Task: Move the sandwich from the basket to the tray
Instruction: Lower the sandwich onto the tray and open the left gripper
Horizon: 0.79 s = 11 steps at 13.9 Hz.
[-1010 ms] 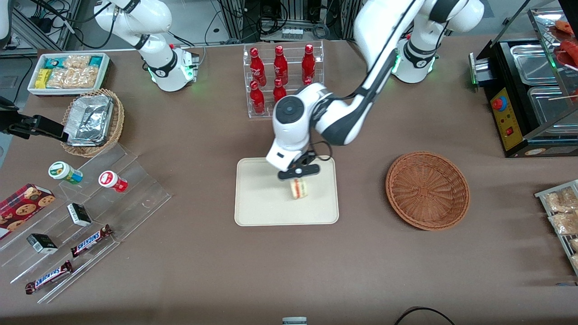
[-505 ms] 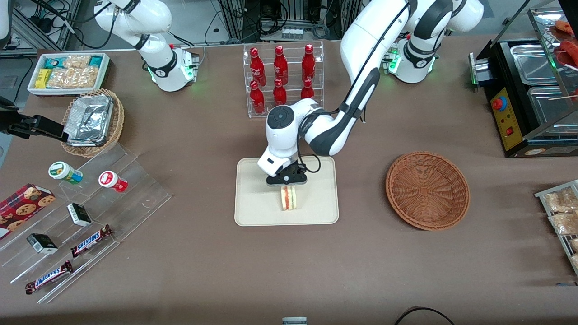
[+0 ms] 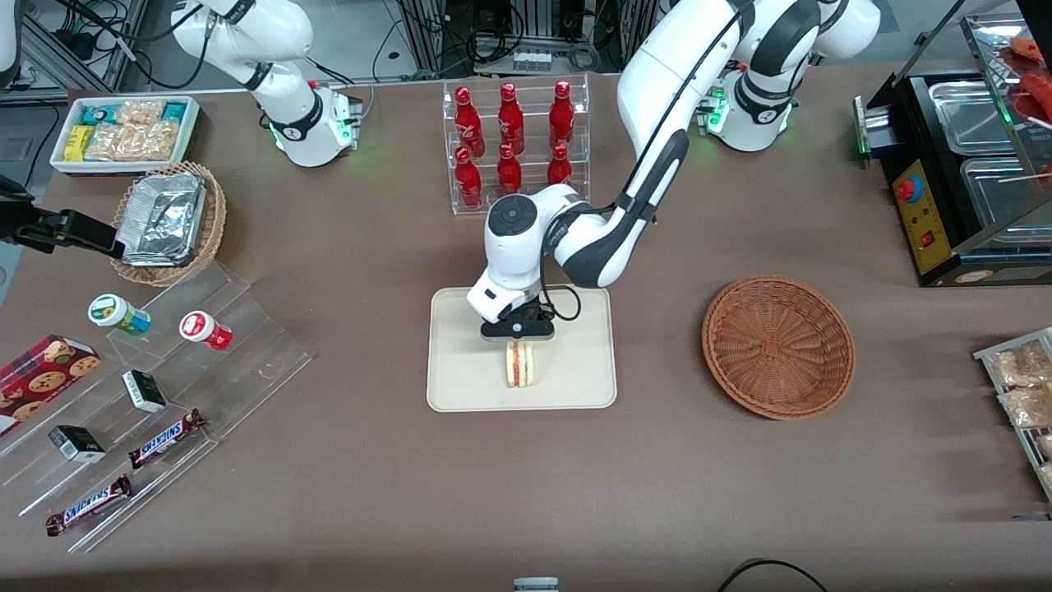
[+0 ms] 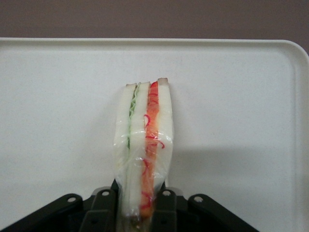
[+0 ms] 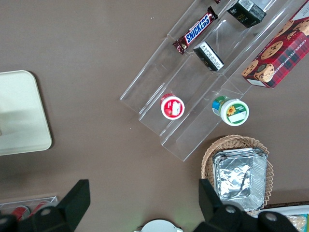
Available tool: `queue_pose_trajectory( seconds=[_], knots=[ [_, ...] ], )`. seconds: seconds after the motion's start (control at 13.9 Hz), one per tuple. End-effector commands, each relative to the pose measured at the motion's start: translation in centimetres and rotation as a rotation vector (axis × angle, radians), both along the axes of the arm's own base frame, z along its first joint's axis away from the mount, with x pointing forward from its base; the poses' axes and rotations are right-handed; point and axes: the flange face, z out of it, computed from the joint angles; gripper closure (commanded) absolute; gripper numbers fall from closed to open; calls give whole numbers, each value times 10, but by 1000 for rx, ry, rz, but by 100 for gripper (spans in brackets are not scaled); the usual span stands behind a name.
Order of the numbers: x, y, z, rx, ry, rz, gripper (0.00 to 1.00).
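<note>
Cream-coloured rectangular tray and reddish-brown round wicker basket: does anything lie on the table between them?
No: the front view shows only bare brown tabletop between tray and basket. The gripper holds the sandwich over the tray.

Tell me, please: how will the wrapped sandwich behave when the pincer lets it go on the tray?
The sandwich stands on a narrow edge on the tray, so it may tip. Its bread looks soft and squeezable. The pincer grips clear film, probably slippery.
</note>
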Motion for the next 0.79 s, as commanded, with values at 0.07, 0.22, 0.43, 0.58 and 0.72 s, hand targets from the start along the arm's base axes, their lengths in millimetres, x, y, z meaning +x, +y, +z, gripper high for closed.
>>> queue_pose_trajectory(
  seconds=[0.07, 0.22, 0.43, 0.58, 0.72],
  knots=[
    [8, -3, 14, -14, -25, 0, 1],
    [19, 6, 56, -38, -47, 29, 1],
    [41, 48, 128, -52, 30, 146, 1],
    [46, 82, 173, 1, 69, 193, 1],
    [57, 131, 213, 53, 108, 260, 1]
  ],
)
